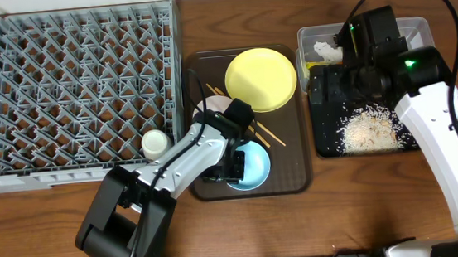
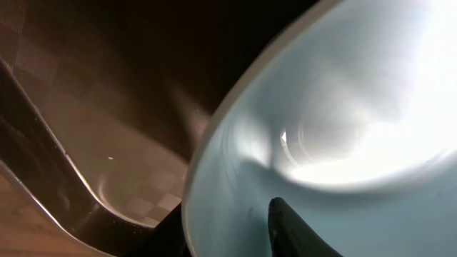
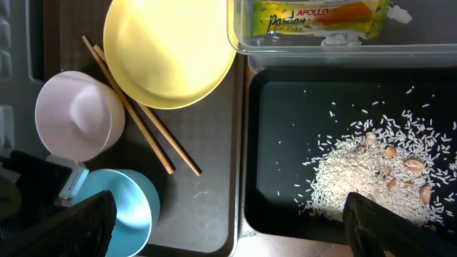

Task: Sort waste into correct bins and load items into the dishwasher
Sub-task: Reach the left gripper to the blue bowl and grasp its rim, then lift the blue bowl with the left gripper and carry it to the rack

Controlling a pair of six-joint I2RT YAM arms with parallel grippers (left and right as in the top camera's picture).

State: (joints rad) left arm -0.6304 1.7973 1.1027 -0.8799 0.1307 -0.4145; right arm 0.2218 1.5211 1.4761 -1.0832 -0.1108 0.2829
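Note:
My left gripper is closing on the rim of the light-blue bowl, which sits on the brown serving tray. In the left wrist view the bowl fills the right part of the frame, and the gripper has one finger inside it. The yellow plate, white bowl and chopsticks lie on the same tray. The small white cup stands in the grey dish rack. My right gripper is open and empty above the black tray holding rice. The clear tub holds the wrapper and the tissue.
The brown tray's raised rim runs close beside the bowl. The black tray and clear tub sit just right of the brown tray. Bare wooden table lies in front of the trays.

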